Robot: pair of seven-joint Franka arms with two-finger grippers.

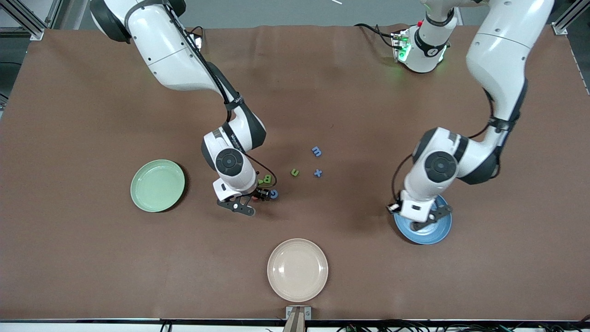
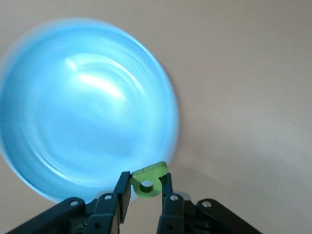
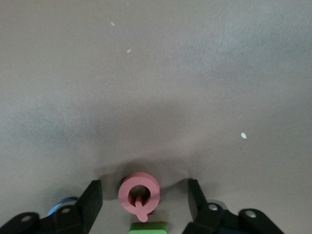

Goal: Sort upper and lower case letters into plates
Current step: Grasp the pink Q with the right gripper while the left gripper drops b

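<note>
Letters-wise my worry: right gripper [image 3: 145, 202] fingers open astride pink ring [image 3: 139, 194], green neighbor [image 3: 147, 227] crowds it; left gripper [image 2: 145, 187] pinching green letter [image 2: 148, 181] over blue plate [image 2: 87, 109], prob slips.

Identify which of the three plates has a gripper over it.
The blue plate: the left gripper hangs over it, pinching a green letter. Nothing is over the others.

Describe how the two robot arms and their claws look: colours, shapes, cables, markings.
Both arms have glossy white rounded shells with black joint bands and round black joint caps. Thin black cables run along them. The right claw and left claw have black fingers. Green lights glow at the left arm's base.
</note>
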